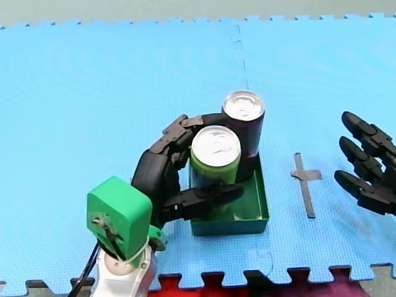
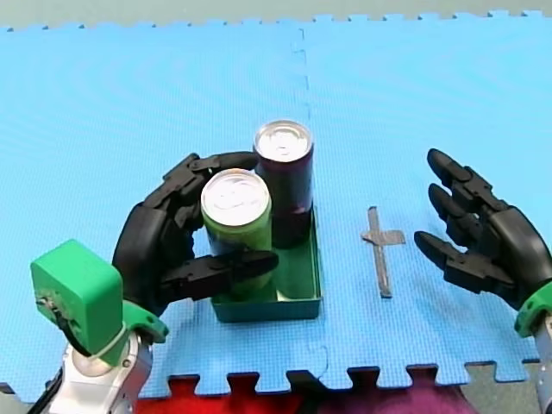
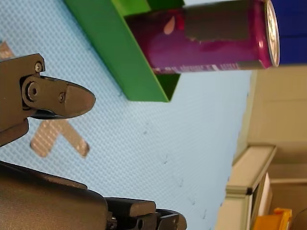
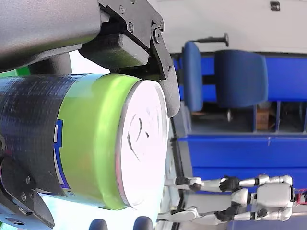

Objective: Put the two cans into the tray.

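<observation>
Cans: both upright, both over the tray (image 2: 267, 309), just below centre of the head views.
- Purple can (image 2: 285, 172): stands in the tray's far end, no hand on it.
- Green can (image 2: 235, 216): in the tray's near end, just in front of the purple can. Contact between the two cans cannot be told. Base is hidden behind the thumb, so it is unclear whether it sits on the tray floor.

Left hand (image 2: 164, 246): lower left of the frame, wrapped round the green can. Fingers (image 2: 203, 166) curl behind it from the left, and the thumb crosses its front low down. The second wrist view shows this grasp close up: green can (image 4: 96, 143) clamped between dark finger pads on opposite sides, lid facing the camera.

Right hand (image 2: 483, 241): right edge of the frame, over the blue mat (image 2: 103, 112), well apart from the tray. It holds nothing and its fingers are not curled.

Tape cross (image 2: 380, 250): grey, flat on the mat between the tray and the right hand.

First wrist view: purple can (image 3: 206, 36) standing in the tray (image 3: 115, 48), a dark fingertip (image 3: 57, 98) apart from both, and the tape cross (image 3: 57, 139) on the mat just past the fingertip.
</observation>
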